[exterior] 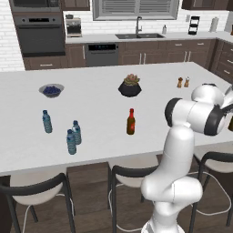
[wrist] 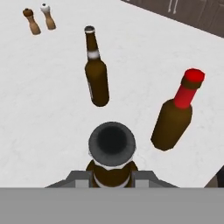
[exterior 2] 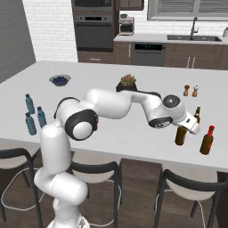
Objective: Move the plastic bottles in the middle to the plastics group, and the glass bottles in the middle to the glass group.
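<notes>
My gripper (exterior 2: 185,126) is at the counter's right end, shut on the neck of an olive-amber glass bottle (exterior 2: 180,136) that stands upright on the top. In the hand view this bottle's open mouth (wrist: 112,141) sits right between my fingers (wrist: 79,177). Beside it stand another amber long-necked bottle (wrist: 96,72) and a reddish-brown bottle with a red top (wrist: 174,118); all three are close but apart. A second red-topped dark bottle (exterior: 131,122) stands alone mid-counter. Three small blue-capped water bottles (exterior: 71,142) cluster at the left end.
A bowl of dark berries (exterior: 51,90) and a potted plant in a black pot (exterior: 130,86) stand further back on the white counter (exterior: 100,109). Two small shakers (wrist: 39,19) are behind the glass bottles. Stools (exterior: 132,175) line the near edge.
</notes>
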